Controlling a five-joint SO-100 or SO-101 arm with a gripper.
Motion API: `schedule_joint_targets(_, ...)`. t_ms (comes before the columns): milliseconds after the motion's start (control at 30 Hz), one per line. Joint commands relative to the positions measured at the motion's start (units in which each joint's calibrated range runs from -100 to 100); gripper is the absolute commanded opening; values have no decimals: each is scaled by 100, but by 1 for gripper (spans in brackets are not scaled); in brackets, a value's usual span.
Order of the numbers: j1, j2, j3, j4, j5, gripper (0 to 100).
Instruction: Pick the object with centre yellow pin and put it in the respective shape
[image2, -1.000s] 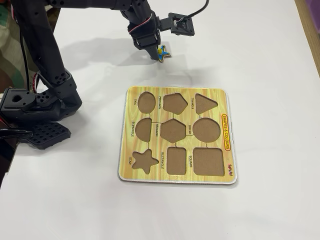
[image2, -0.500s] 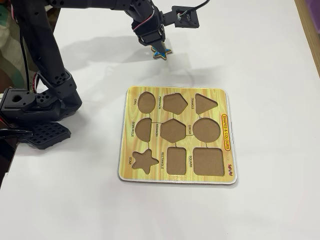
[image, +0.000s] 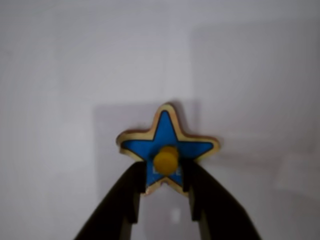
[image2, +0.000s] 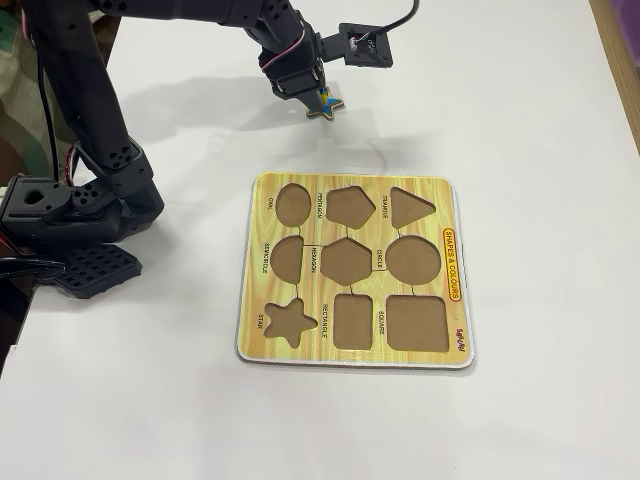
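Note:
The blue star piece (image: 167, 145) with its yellow centre knob sits between my two black fingers in the wrist view, down on the white table. My gripper (image: 165, 170) is shut on the knob. In the fixed view the star piece (image2: 324, 105) sits under my gripper (image2: 316, 100) at the top, well behind the yellow board (image2: 455, 330). The star-shaped recess (image2: 289, 321) labelled STAR lies at the board's near left corner.
The board also holds oval (image2: 292, 205), pentagon (image2: 350, 207), triangle, circle, hexagon, semicircle, rectangle and square recesses, all unfilled. The arm's black base (image2: 70, 215) stands at the left edge of the white table.
My gripper has shifted slightly and closed a little; the piece is still down on the table, as it was half a second ago.

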Motion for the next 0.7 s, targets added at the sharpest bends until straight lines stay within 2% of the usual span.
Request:
schedule_joint_targets(0, 85, -51, -36, -79, 19, 7)
schedule_joint_targets(667, 95, -51, -99, -88, 25, 6)
